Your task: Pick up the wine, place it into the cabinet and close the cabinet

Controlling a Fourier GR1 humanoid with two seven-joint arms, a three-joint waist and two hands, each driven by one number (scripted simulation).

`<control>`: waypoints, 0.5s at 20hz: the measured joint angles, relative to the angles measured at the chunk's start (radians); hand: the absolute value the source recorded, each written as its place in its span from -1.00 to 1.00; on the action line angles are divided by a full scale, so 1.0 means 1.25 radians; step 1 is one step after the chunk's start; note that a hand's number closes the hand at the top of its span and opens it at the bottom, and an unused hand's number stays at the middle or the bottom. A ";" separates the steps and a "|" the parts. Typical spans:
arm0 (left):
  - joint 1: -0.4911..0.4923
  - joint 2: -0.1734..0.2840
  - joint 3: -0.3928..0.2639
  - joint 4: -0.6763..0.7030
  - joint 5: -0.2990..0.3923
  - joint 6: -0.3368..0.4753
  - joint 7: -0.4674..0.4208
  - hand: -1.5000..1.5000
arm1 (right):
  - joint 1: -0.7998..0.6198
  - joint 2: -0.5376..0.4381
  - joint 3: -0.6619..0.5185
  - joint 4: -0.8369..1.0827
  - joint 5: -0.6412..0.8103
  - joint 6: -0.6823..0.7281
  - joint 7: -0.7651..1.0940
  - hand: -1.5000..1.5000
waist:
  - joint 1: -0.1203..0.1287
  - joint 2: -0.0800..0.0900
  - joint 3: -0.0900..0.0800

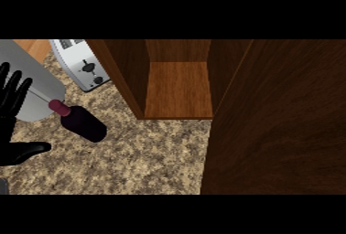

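Speckled stone surface (148, 155) bearing a dark wine bottle (82, 121), a toaster (82, 64) and an open wooden cabinet (177, 87).

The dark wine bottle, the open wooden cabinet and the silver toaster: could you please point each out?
Dark wine bottle (84, 123), head view: on its body.
Open wooden cabinet (177, 89), head view: on its inner shelf.
Silver toaster (84, 68), head view: on its front face.

The left hand (13, 119) is cut off by the left edge, as is the grey pot (30, 87).
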State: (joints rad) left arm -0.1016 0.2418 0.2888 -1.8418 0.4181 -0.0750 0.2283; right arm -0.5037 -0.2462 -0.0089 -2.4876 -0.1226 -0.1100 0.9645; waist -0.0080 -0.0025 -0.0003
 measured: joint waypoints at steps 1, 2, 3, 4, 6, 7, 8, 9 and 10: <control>-0.001 -0.002 -0.003 0.009 -0.007 0.001 -0.003 -1.00 | -0.005 0.000 0.001 0.001 0.001 0.000 0.002 -1.00 | 0.000 0.000 0.000; -0.008 -0.004 -0.011 0.025 -0.018 0.002 -0.007 -1.00 | -0.018 0.001 0.004 0.003 0.002 -0.003 0.007 -1.00 | 0.000 0.000 0.000; -0.002 -0.009 -0.014 0.040 -0.027 -0.003 -0.021 -1.00 | -0.025 -0.001 0.004 0.003 0.002 -0.005 0.013 -1.00 | 0.000 0.000 0.000; -0.003 -0.015 -0.017 0.061 -0.034 -0.005 -0.035 -1.00 | -0.029 0.003 0.009 0.004 0.003 -0.007 0.016 -1.00 | 0.000 0.000 0.000; 0.000 -0.013 -0.015 0.086 -0.038 -0.016 -0.048 -1.00 | -0.047 0.001 0.008 0.009 0.006 -0.009 0.021 -1.00 | 0.001 0.000 0.000; 0.006 -0.015 -0.013 0.106 -0.042 -0.025 -0.068 -1.00 | -0.055 0.005 0.016 0.008 0.007 -0.016 0.028 -1.00 | 0.001 0.000 0.000; 0.011 -0.021 -0.016 0.122 -0.051 -0.030 -0.085 -1.00 | -0.057 0.004 0.015 0.007 0.008 -0.018 0.031 -1.00 | 0.001 0.000 0.000; 0.012 -0.021 -0.013 0.139 -0.053 -0.034 -0.096 -1.00 | -0.059 0.000 0.007 0.005 0.006 -0.017 0.036 -1.00 | 0.000 0.000 0.000; 0.026 -0.024 -0.011 0.155 -0.055 -0.045 -0.117 -1.00 | -0.059 -0.001 -0.002 0.005 0.006 -0.017 0.036 -1.00 | 0.000 0.000 0.000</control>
State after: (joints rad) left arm -0.0697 0.2115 0.2748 -1.6486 0.3488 -0.1316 0.0825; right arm -0.5779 -0.2470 -0.0115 -2.4812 -0.1156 -0.1318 1.0091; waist -0.0075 -0.0024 -0.0007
